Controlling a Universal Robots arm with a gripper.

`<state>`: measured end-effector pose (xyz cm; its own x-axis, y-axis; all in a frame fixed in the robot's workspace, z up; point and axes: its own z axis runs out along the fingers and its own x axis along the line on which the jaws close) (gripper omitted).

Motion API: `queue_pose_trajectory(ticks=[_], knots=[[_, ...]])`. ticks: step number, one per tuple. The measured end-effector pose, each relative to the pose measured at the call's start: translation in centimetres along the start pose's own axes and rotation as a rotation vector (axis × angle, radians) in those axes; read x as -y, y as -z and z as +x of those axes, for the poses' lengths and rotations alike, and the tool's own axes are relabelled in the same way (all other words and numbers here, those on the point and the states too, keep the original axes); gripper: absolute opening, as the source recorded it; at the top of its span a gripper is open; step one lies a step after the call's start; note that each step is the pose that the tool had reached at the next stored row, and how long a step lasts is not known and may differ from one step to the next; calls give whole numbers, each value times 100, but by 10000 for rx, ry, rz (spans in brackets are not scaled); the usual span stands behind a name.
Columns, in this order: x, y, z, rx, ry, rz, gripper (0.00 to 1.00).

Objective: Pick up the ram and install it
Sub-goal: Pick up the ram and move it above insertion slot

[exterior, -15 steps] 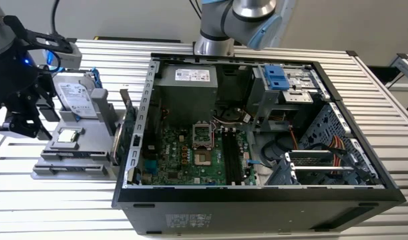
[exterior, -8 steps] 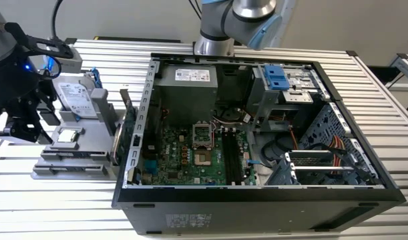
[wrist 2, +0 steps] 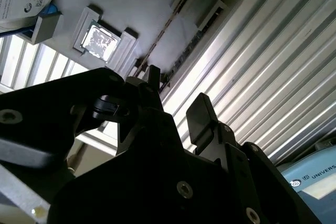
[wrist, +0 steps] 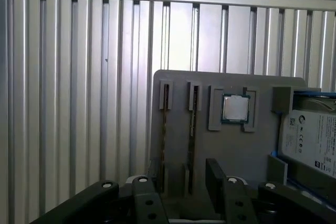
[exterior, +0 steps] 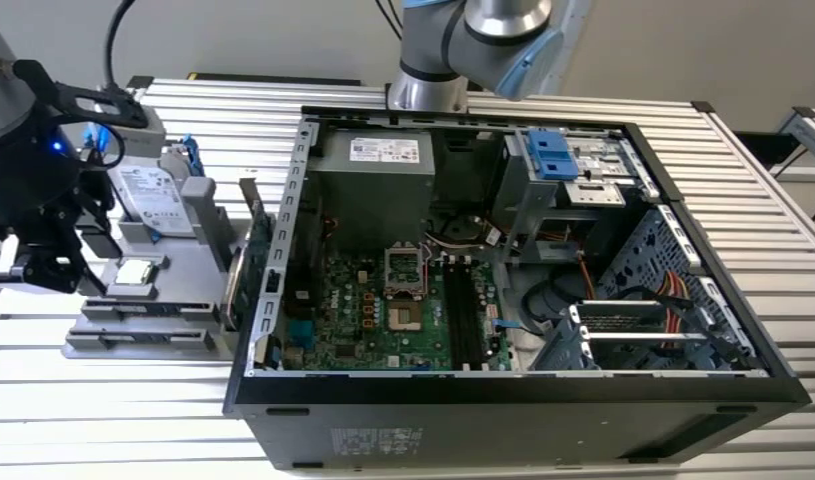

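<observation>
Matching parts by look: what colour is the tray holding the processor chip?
Plain grey tray, best in the first wrist view.

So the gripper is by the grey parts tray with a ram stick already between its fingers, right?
Not quite. The gripper is by the grey parts tray, but its fingers are open and empty; the first wrist view shows both ram sticks sitting in the tray's slots.

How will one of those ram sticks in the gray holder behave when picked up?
Likely stiff and light: each ram stick is a thin flat board. Standing on edge in a narrow slot of the holder, it may bind if pulled askew. Its slim edge gives the gripper little to grip, so it could slip.
</observation>
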<state>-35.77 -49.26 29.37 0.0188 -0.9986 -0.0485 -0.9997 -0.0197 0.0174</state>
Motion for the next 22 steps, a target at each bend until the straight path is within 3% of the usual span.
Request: queue_pose_trajectory(ticks=[22], knots=[[2, -169, 65, 0, 0, -1, 100]])
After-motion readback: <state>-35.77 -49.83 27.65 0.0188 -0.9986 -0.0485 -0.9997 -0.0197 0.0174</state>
